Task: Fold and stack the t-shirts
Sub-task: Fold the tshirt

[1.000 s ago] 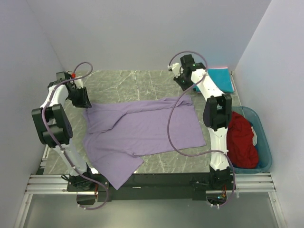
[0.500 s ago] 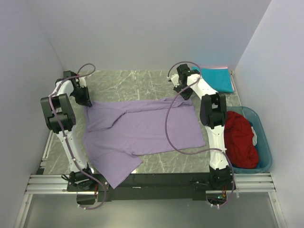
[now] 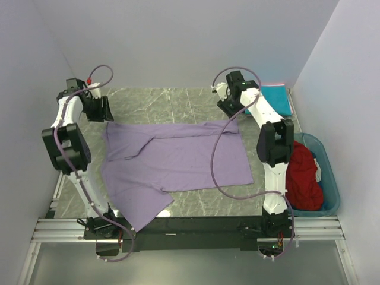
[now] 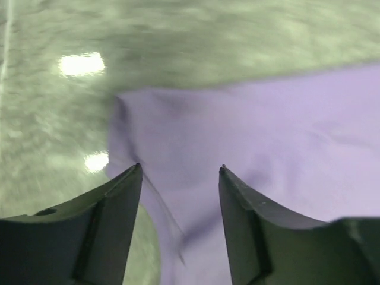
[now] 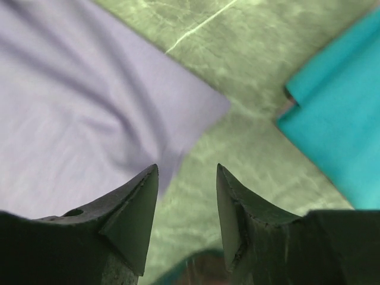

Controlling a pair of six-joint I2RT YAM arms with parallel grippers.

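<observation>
Both left gripper [image 4: 180, 169] and right gripper [image 5: 187, 167] hover part-open, empty, over the lavender t-shirt [image 3: 178, 157], now slid farther back.

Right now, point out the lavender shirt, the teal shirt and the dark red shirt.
lavender shirt [image 3: 178, 157], top external view, middle of its body
teal shirt [image 3: 278, 101], top external view, its flat top
dark red shirt [image 3: 301, 175], top external view, middle of the heap
</observation>
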